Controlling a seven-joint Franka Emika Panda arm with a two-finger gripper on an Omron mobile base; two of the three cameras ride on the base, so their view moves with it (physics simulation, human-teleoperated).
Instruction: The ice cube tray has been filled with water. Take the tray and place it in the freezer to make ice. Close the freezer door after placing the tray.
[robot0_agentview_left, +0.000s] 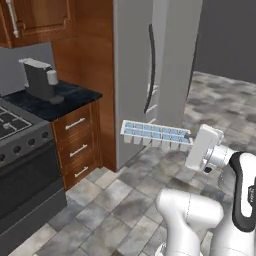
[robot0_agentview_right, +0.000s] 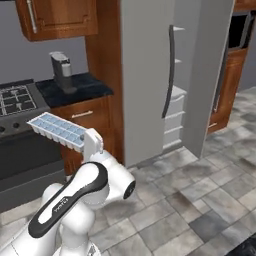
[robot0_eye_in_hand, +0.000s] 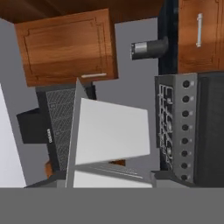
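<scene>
Fingers clamped on one short end of tray, held level in mid-air short of freezer, long axis pointing away from fingers, roughly crosswise to the ajar freezer door gap.

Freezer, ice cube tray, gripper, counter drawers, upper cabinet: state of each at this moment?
freezer: right door swung open, white shelves showing; left door shut.
ice cube tray: held in the air by one end, roughly level, outside the freezer.
gripper: shut on the ice cube tray.
counter drawers: all shut.
upper cabinet: door shut.
</scene>
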